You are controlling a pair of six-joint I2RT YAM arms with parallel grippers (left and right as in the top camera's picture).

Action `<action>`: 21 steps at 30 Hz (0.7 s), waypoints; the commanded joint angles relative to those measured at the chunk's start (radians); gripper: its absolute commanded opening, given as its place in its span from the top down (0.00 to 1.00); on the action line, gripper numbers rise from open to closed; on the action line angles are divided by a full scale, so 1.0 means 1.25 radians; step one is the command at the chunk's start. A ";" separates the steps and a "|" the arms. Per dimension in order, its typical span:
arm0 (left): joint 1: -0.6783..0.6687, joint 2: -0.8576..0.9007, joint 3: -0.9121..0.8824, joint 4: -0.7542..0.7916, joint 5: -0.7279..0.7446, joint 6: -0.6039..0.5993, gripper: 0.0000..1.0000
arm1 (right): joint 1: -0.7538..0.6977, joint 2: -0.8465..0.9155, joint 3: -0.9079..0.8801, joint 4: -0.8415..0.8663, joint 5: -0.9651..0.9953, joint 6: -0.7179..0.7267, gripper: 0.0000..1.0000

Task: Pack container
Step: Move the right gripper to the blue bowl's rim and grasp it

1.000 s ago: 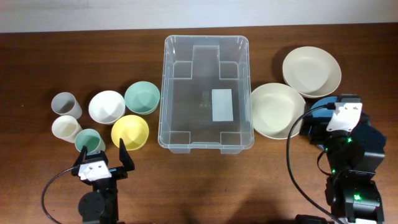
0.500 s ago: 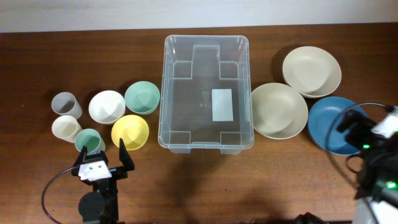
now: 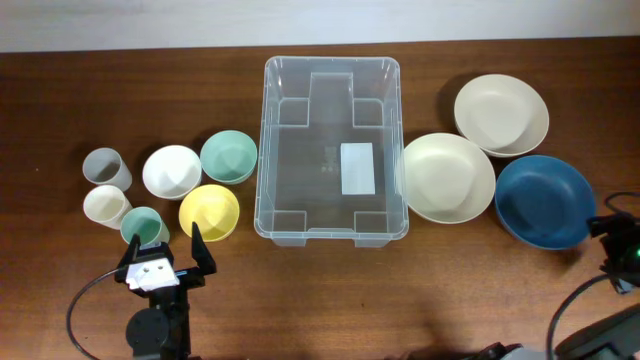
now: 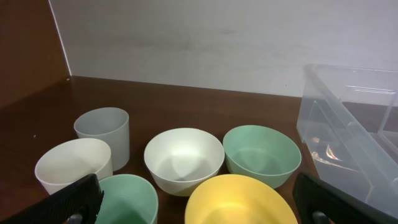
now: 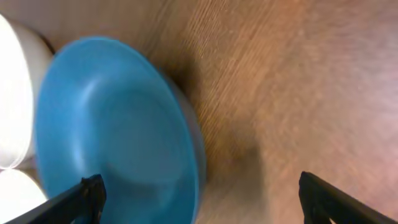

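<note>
The container [image 3: 268, 150] is a large clear bin with a white label on its base, standing empty at the table's middle; its corner shows in the left wrist view [image 4: 357, 118]. My left gripper [image 3: 163, 250] is open and empty, just in front of the yellow bowl [image 3: 208, 212] and the green cup [image 3: 143, 225]; in the left wrist view its fingers [image 4: 199, 202] frame the yellow bowl [image 4: 239, 202]. My right gripper [image 5: 202, 196] is open and empty, over the right rim of the blue bowl [image 5: 112, 130]. In the overhead view only a bit of that arm [image 3: 622, 250] shows.
Left of the bin are a grey cup [image 3: 104, 167], a cream cup [image 3: 105, 205], a white bowl [image 3: 171, 171] and a green bowl [image 3: 228, 157]. Right of it are two cream bowls [image 3: 448, 177] [image 3: 501, 113] and the blue bowl [image 3: 543, 200].
My right arm has swung right and toward the front edge, almost out of the overhead view, uncovering the blue bowl. The left arm has not moved.
</note>
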 commanded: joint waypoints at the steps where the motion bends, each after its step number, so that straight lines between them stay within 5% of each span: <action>1: -0.004 -0.005 -0.003 0.000 -0.005 0.009 0.00 | 0.078 0.046 0.003 0.027 0.098 -0.021 0.06; 11: -0.004 -0.005 -0.003 0.000 -0.006 0.009 0.00 | 0.214 0.070 0.003 0.075 0.370 -0.045 0.11; 16: -0.004 -0.005 -0.003 0.000 -0.006 0.009 0.00 | 0.212 0.071 0.003 0.080 0.368 -0.045 0.37; 21: -0.004 -0.005 -0.003 0.000 -0.005 0.009 0.00 | 0.212 0.100 0.003 0.097 0.330 -0.045 0.39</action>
